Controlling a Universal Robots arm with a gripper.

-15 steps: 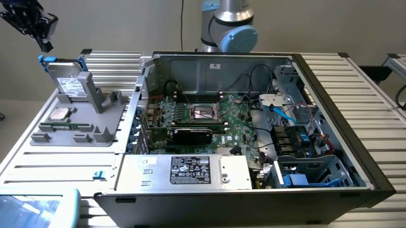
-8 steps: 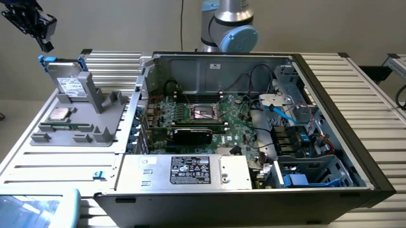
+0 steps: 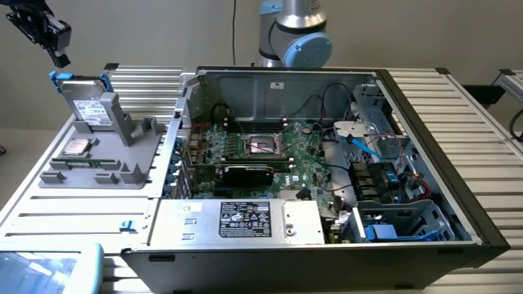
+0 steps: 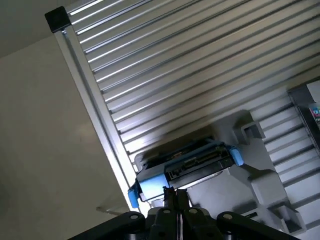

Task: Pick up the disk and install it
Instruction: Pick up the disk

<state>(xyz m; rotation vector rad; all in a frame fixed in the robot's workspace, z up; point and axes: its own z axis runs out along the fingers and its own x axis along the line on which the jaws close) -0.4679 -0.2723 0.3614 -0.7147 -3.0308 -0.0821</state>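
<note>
A grey tray (image 3: 135, 174) sits on the ribbed metal counter (image 3: 73, 208) at the exterior view's left. The disk (image 3: 88, 105) stands upright in a slot at the tray's far end, label toward the camera, with its blue bracket (image 3: 56, 77) showing at the upper corners. Nearer in the same tray lie a small square silver chip (image 3: 78, 147) and a green memory stick (image 3: 82, 164), each in its own recess and apart from the disk. Just beside the tray, toward the exterior view's right, stands the open computer case (image 3: 286, 86). Inside it are a green circuit board (image 3: 278, 153), a black card (image 3: 247, 174) lying across the board, a silver box (image 3: 245, 219) with a black-and-white sticker at the near edge, and a metal drive cage (image 3: 408, 214) in the near corner with a blue piece (image 3: 380, 233) in it (loose cables run along that side of the case). The fingers (image 3: 59, 59) hang in the air above the disk, a little toward the exterior view's left and clear of it. In the wrist view they are clenched against each other, empty, and the disk's top edge lies just beyond their tips — the tray's upright posts stand close beside it. The arm's base (image 3: 294, 37) rises behind the case.
</note>
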